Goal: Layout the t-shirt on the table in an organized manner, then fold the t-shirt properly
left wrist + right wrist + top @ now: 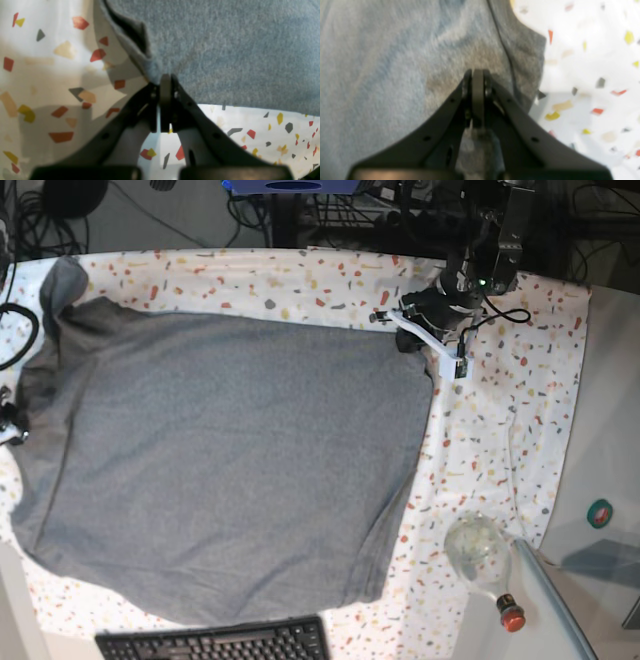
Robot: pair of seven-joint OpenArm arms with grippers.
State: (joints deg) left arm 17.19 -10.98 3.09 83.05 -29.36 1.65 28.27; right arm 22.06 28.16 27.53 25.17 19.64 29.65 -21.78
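The heather-grey t-shirt (220,460) lies spread over most of the speckled white table (500,410). Its far right corner is bunched and lifted off the cloth, with my left gripper (165,78) shut on it; in the base view this gripper (402,342) sits at the shirt's upper right corner. My right gripper (478,72) is shut, its tips down on the t-shirt (382,82) beside a hemmed edge (520,57). Whether it pinches fabric does not show. In the base view only a bit of that arm (10,425) shows at the left edge.
A clear bottle (480,552) with a red cap lies near the table's right front corner. A black keyboard (215,642) sits at the front edge. A plain grey surface (610,460) with a teal roll (600,513) is to the right. Cables hang at the back.
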